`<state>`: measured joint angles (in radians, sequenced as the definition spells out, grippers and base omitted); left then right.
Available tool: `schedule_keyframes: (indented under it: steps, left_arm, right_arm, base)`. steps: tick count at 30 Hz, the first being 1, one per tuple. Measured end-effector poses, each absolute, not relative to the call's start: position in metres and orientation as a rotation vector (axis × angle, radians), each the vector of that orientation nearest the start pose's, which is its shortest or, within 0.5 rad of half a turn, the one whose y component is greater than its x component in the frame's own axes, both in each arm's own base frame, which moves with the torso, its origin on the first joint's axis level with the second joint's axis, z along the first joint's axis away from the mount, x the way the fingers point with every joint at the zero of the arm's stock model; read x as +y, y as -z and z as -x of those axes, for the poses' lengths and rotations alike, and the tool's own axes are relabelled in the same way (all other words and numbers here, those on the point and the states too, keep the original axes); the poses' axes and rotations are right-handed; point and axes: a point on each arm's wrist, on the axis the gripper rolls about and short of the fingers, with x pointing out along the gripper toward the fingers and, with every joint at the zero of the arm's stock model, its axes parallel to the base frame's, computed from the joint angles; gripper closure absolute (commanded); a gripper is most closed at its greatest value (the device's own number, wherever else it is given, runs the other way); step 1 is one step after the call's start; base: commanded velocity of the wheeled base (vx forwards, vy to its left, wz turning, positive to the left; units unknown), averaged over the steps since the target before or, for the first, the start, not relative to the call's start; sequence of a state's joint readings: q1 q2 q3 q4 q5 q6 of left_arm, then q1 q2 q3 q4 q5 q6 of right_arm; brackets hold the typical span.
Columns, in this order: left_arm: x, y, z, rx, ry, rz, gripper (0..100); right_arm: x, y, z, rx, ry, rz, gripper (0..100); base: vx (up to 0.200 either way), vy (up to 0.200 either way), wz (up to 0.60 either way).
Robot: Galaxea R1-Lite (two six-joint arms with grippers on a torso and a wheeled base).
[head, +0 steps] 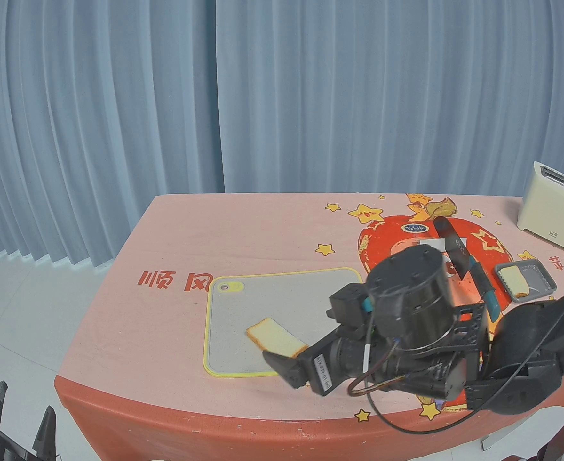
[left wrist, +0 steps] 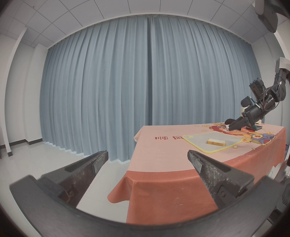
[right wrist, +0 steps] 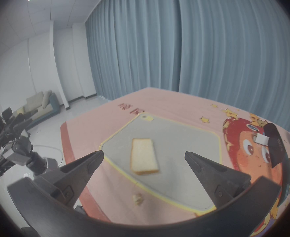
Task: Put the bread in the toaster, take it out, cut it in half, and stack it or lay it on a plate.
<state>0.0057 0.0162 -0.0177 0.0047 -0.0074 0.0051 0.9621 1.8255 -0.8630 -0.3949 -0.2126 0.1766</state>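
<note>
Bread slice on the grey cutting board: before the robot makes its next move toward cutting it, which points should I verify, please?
1. Pale rectangular bread slice lies flat on the grey, yellow-edged plastic cutting board: ok.
2. Right end effector open and empty, close to the slice: ok.
3. Black-bladed knife with teal-and-black handle in grasp: not ok; it lies on the pink tablecloth beside the board.
4. Left end effector open, away from the table: ok.
5. Slice already toasted: cannot tell.
</note>
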Motion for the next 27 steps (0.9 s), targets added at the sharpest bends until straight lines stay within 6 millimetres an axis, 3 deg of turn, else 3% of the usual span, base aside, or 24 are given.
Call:
schedule_keyframes:
  steps: [7, 13, 27]
  left_arm:
    - [0.0, -0.08, 0.023, 0.003, 0.002, -0.007, 0]
    - [0.0, -0.08, 0.023, 0.003, 0.002, -0.006, 0]
    - [0.0, -0.08, 0.023, 0.003, 0.002, -0.007, 0]
  right_arm:
    - [0.297, -0.135, -0.184, 0.624, -0.723, 0.192, 0]
    - [0.318, -0.123, -0.187, 0.64, -0.736, 0.207, 0]
    - [0.327, -0.101, -0.195, 0.679, -0.715, 0.236, 0]
  base:
    - [0.0, 0.0, 0.0]
    - [0.0, 0.0, 0.0]
    - [0.0, 0.0, 0.0]
